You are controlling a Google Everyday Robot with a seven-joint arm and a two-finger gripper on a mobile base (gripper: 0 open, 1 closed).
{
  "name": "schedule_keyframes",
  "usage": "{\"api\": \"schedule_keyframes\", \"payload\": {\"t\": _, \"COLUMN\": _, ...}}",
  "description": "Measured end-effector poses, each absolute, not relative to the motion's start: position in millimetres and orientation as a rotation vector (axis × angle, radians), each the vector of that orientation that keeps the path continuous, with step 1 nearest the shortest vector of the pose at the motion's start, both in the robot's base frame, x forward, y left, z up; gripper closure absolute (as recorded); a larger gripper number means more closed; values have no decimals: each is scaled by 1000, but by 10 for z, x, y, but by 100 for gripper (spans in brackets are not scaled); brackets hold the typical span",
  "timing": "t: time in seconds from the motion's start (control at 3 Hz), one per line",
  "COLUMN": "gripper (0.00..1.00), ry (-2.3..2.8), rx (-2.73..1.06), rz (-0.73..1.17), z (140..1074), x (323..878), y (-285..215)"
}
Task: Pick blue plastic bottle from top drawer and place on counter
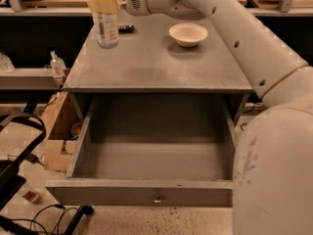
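End effector, cream-coloured and carried by a thick white jointed arm, sits at the far left corner of the flat grey matte bench, right against the upper part of the small clear plastic bottle with a pale bluish-white label. It covers the bottle's shoulder, and it is clamped on the bottle. The bottle hangs upright with its base above the bench, near the left edge. Just behind it to the right we see a small dark object, too small to identify. Further right, well apart from the bottle, a shallow round cream bowl rests on the bench under the arm.

Below the bench's front edge, the wide grey box drawer is pulled far out toward us; we look down onto its grey floor and side walls. A small metal knob sits at the centre of its flat front panel.

To the left, on a lower pale shelf, stands a smaller clear pump-top bottle, and beneath it a brown cardboard box leans beside the cabinet.
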State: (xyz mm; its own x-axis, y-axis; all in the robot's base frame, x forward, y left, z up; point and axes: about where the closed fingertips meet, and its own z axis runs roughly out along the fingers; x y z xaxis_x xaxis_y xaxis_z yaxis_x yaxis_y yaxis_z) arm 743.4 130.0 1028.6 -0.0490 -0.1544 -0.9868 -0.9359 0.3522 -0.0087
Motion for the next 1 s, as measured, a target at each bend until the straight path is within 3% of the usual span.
{"api": "schedule_keyframes", "payload": {"t": 1.0, "gripper": 100, "ry": 1653, "rx": -1036, "rz": 705, "z": 9460, "x": 7676, "y": 1474}}
